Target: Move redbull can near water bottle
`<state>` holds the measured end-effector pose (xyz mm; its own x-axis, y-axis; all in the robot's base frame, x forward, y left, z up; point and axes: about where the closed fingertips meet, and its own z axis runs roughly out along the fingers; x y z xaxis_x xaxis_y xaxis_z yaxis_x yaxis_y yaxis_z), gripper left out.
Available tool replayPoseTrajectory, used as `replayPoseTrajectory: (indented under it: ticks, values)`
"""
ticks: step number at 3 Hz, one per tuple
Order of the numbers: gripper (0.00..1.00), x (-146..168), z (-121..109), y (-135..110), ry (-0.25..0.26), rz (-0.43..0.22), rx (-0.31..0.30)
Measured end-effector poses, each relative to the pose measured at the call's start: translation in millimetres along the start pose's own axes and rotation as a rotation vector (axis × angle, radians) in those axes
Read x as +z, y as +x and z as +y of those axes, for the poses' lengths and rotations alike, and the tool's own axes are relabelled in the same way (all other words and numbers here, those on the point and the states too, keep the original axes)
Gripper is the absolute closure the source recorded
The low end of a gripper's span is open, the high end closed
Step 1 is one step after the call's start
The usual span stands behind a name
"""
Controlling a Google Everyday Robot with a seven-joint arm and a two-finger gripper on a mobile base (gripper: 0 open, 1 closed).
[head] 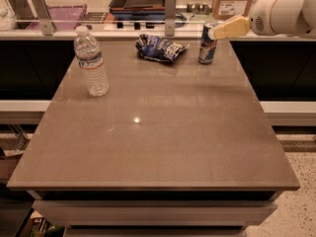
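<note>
The bench [158, 147] carries the water bottle [91, 63], upright, well left of the redbull can [207, 49]. A crumpled snack bag [160, 48] lies between, nearer the can. The pincer [218, 32] hangs at the can's top right; its opening cannot be told.

Nothing reads clearly, even on the redbull can [207, 47] beside the hand [216, 32].

Glossy table [148, 152]; matt gripper [215, 33] at can [207, 49]
</note>
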<state>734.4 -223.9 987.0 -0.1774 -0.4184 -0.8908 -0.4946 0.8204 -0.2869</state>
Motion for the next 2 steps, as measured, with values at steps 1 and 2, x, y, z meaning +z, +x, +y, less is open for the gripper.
replayPoseTrajectory:
  ticks: [1,2]
  values:
    - [0.0,20,0,13,-0.019,-0.039,0.076]
    - [0.0,40,6,31,-0.048,-0.06,0.152]
